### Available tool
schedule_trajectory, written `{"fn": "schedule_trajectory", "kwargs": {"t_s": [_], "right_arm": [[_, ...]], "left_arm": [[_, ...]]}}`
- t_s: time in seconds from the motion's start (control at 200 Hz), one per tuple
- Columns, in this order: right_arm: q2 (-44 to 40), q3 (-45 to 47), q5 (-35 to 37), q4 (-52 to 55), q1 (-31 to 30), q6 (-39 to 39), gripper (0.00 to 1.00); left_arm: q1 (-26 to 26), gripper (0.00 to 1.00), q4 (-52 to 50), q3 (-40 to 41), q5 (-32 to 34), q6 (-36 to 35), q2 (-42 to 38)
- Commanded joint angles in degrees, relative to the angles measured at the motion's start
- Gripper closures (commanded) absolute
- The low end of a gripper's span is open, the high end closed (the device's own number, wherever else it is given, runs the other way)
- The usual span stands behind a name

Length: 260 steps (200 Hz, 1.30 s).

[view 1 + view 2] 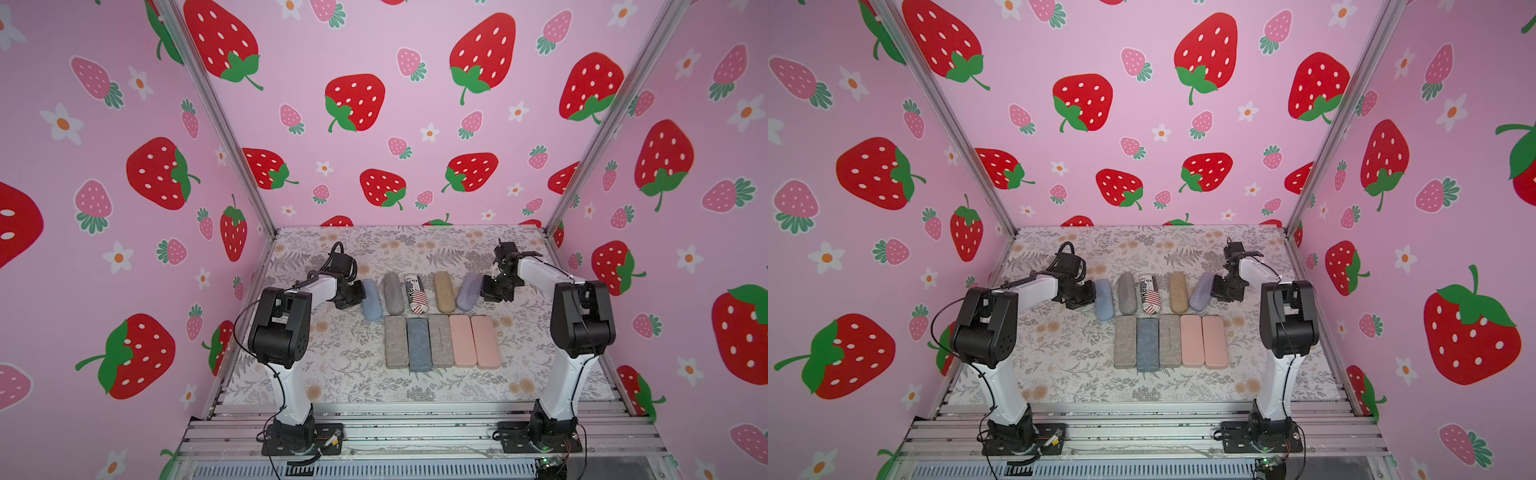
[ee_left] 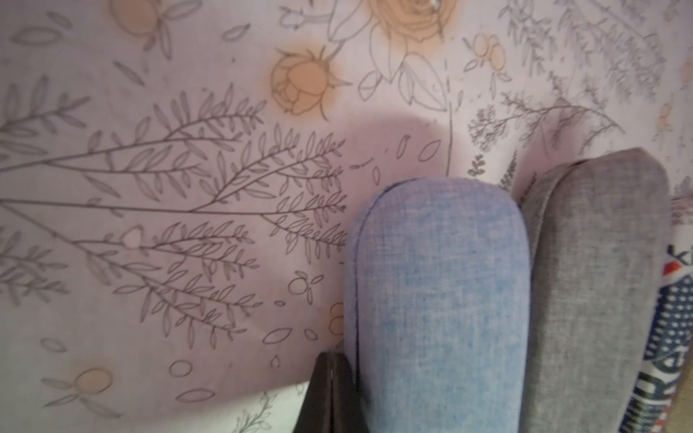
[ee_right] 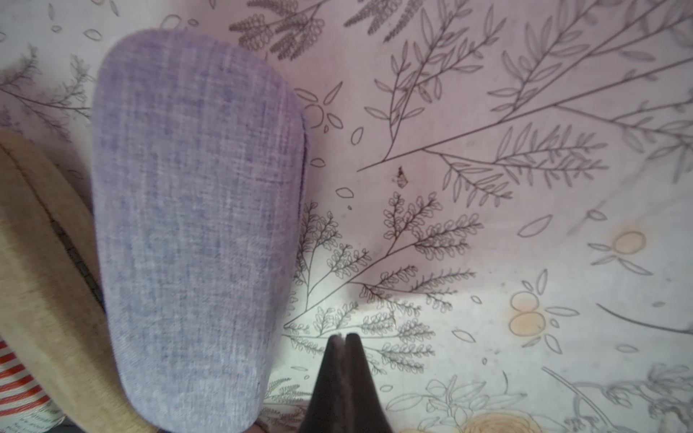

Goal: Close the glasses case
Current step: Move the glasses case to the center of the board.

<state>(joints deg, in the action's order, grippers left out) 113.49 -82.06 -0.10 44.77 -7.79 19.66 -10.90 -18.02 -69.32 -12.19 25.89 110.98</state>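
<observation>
Several glasses cases lie in two rows on the floral tabletop, and every lid I can see is down. My left gripper (image 1: 358, 293) (image 2: 332, 356) is shut and empty, its tips touching the side of the light blue case (image 1: 371, 305) (image 2: 438, 300) at the left end of the back row. My right gripper (image 1: 485, 291) (image 3: 344, 335) is also shut and empty. It sits just beside the lavender case (image 1: 468, 291) (image 3: 195, 225) at the right end of that row, with a small gap between them.
Between those two cases lie a grey case (image 1: 392, 293), a patterned one (image 1: 415, 295) and a tan one (image 1: 444, 293). The front row holds flat grey (image 1: 395, 341), blue (image 1: 419, 344) and pink cases (image 1: 473, 340). Strawberry-print walls enclose the table on three sides.
</observation>
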Motion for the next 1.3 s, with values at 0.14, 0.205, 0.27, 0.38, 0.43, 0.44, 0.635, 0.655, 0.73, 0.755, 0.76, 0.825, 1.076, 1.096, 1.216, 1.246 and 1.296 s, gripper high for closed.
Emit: {"fn": "schedule_trajectory", "kwargs": {"t_s": [0.14,0.205,0.27,0.38,0.43,0.44,0.635,0.655,0.73,0.755,0.76,0.825,1.076,1.096,1.216,1.246,1.296], "right_arm": [[3.1,-2.0,0.1,1.1,0.7,-0.2,0.96],[3.7,-2.4,-0.3,1.0,0.8,-0.3,0.96],[4.4,-2.9,-0.8,0.8,0.8,-0.3,0.96],[5.2,-3.5,-1.6,0.4,0.8,-0.3,0.96],[5.6,-3.8,-1.9,0.4,0.8,-0.5,0.96],[5.7,-3.9,-2.0,0.4,0.8,-0.5,0.96],[6.8,-5.6,-3.0,0.4,0.8,-2.2,0.97],[6.8,-5.7,-3.0,0.4,0.8,-2.5,0.96],[6.8,-6.0,-3.1,0.4,0.8,-3.4,0.96],[6.8,-6.2,-3.1,-0.3,0.8,-3.6,0.96],[6.8,-6.2,-3.1,-0.7,0.8,-3.7,0.96],[6.8,-6.4,-3.1,-1.3,0.8,-4.3,0.97],[6.7,-7.4,-4.6,-2.6,0.7,-6.7,0.97],[6.6,-7.5,-4.7,-2.6,0.8,-6.9,0.97],[6.2,-7.4,-5.8,-2.8,0.5,-7.8,0.97],[6.0,-7.2,-6.1,-2.9,0.4,-7.9,0.97],[5.9,-6.8,-6.1,-3.0,0.1,-8.1,0.97]], "left_arm": [[-3.8,1.00,-2.6,-5.4,0.1,0.1,4.4],[-4.6,1.00,-2.8,-6.4,0.2,0.6,5.0],[-5.3,1.00,-3.0,-7.2,0.4,1.2,5.5],[-6.4,1.00,-3.2,-8.3,1.0,2.1,6.0],[-6.7,1.00,-3.0,-8.6,1.0,2.6,6.1],[-6.8,1.00,-3.0,-8.7,1.1,2.7,6.1],[-7.9,1.00,-3.4,-10.4,1.2,3.3,7.0],[-8.1,1.00,-3.4,-10.7,1.2,3.3,7.1],[-8.5,1.00,-3.7,-11.8,1.0,3.3,7.6],[-8.7,1.00,-3.9,-12.2,1.1,3.3,7.8],[-8.8,1.00,-3.9,-12.2,1.1,3.3,7.9],[-9.3,1.00,-4.3,-13.4,1.1,3.3,8.6],[-11.2,1.00,-5.4,-17.0,1.2,3.7,10.5],[-11.3,1.00,-5.4,-17.2,1.2,3.8,10.6],[-12.0,1.00,-5.6,-17.7,1.3,4.1,10.8],[-12.2,1.00,-5.6,-17.7,1.4,4.2,10.8],[-12.5,1.00,-5.5,-17.8,1.4,4.4,10.8]]}}
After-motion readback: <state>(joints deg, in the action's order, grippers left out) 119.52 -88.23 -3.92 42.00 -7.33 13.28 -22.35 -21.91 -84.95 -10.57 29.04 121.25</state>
